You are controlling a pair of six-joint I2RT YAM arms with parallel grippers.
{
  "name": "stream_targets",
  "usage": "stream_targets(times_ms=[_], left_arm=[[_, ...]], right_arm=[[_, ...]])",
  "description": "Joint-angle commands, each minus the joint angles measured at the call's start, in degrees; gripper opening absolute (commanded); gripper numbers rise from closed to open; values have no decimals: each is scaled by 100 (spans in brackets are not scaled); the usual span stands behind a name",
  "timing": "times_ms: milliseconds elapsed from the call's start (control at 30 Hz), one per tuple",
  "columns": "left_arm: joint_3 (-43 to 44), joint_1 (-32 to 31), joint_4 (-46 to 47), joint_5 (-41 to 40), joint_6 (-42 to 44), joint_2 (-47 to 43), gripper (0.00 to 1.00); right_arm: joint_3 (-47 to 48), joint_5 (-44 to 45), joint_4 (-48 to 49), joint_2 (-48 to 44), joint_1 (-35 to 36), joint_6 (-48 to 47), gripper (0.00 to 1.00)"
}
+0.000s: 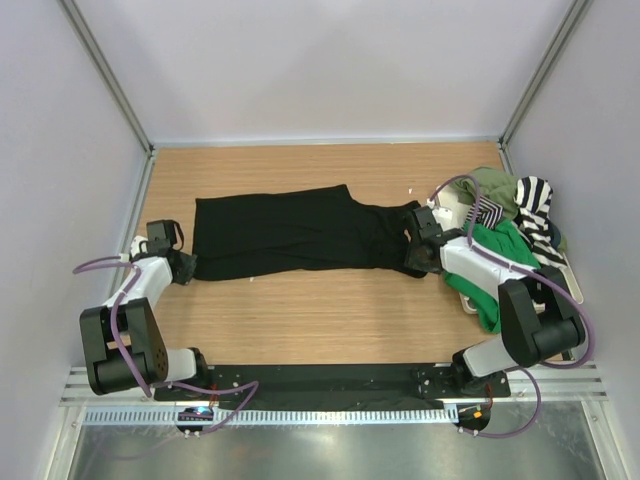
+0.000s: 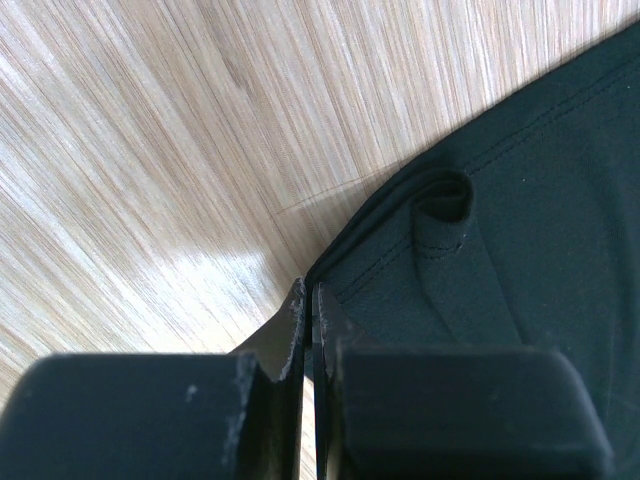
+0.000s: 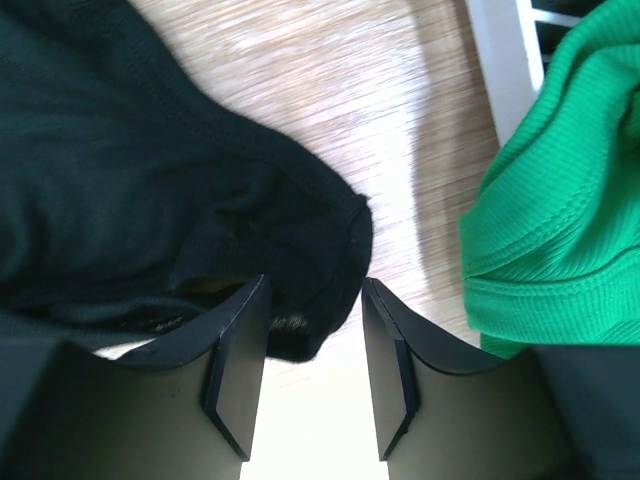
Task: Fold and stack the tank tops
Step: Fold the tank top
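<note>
We are seeing the black tank top (image 1: 280,235) lying flat on the bench (image 1: 330,320), long axis running left to right, with the left pincer (image 2: 310,300) closed at its near-left corner, whether on cloth we cannot tell, and the right pincer (image 3: 312,290) half open around its strap end.

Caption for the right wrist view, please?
Open right gripper straddles the black tank top; green tank top alongside.

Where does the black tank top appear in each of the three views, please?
Top external: the black tank top lies spread lengthwise across the middle of the wooden table.
Left wrist: it fills the right side, its corner at the left gripper.
Right wrist: it fills the upper left, one end between the fingers of the right gripper.
Shared landmark: the pale wood grain beside it.
</note>
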Motion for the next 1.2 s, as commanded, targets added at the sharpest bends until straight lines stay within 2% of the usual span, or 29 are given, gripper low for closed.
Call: stream_targets(times_ms=[0, 67, 200, 367, 600, 633, 667, 700, 733, 767, 900, 1033, 1167], left_arm=[[166, 60, 90, -96, 108, -80, 0], [166, 52, 99, -61, 108, -45, 0], [158, 51, 116, -35, 108, -36, 0], [158, 43, 116, -35, 126, -36, 0], [158, 60, 125, 0, 143, -44, 0], [149, 52, 125, -8, 135, -53, 0], [149, 51, 125, -8, 135, -44, 0], [140, 51, 125, -17, 135, -44, 0], [140, 51, 125, -26, 135, -44, 0], [140, 51, 125, -35, 135, -53, 0], [140, 51, 125, -52, 143, -36, 0], [149, 51, 134, -52, 135, 0, 0], [140, 51, 151, -61, 152, 17, 0]], right_arm=[[-138, -224, 283, -398, 3, -129, 48], [-165, -207, 327, -442, 3, -129, 45], [-95, -128, 240, -214, 3, -147, 29], [-235, -347, 432, -345, -6, -340, 33], [-113, -321, 301, 32, -6, -481, 36], [-121, -312, 301, 33, 3, -455, 32], [-104, -208, 292, 15, -6, -446, 16], [-87, -129, 257, -20, 3, -428, 8], [-60, -58, 179, -29, 3, -367, 2], [44, 47, 117, -46, 3, -332, 1], [484, 425, -339, -108, -6, -165, 1], [1072, 628, -639, 84, 3, -85, 19], [1485, 575, -692, 435, -120, -50, 17]])
